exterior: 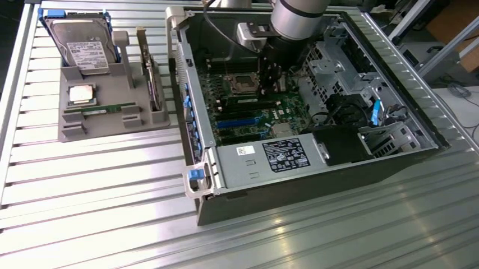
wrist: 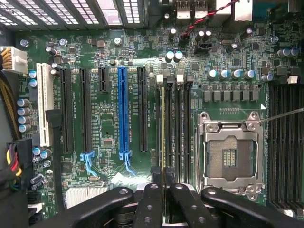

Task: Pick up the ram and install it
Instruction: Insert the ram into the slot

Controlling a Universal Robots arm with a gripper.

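Note:
In the wrist view the ram [wrist: 163, 124] appears edge-on as a thin pale-green line running along one of the black memory slots [wrist: 175, 118], between the blue expansion slot [wrist: 123, 111] and the open processor socket [wrist: 230, 152]. My gripper [wrist: 163, 176] is shut on the near end of the ram, its black fingers [wrist: 153, 190] pressed close on either side. I cannot tell whether the stick is seated or just above the slot. In the exterior view the gripper [exterior: 272, 84] reaches down inside the open computer case [exterior: 314, 168], over the motherboard [exterior: 254, 112].
A grey tray [exterior: 112, 120] at the exterior view's left holds a hard drive [exterior: 81, 42], a square silver processor [exterior: 81, 94] and another green stick [exterior: 101, 108]. Case walls, a drive cage [exterior: 329, 61] and the power supply [exterior: 277, 157] surround the gripper. Yellow cables [wrist: 12, 161] lie beside the board.

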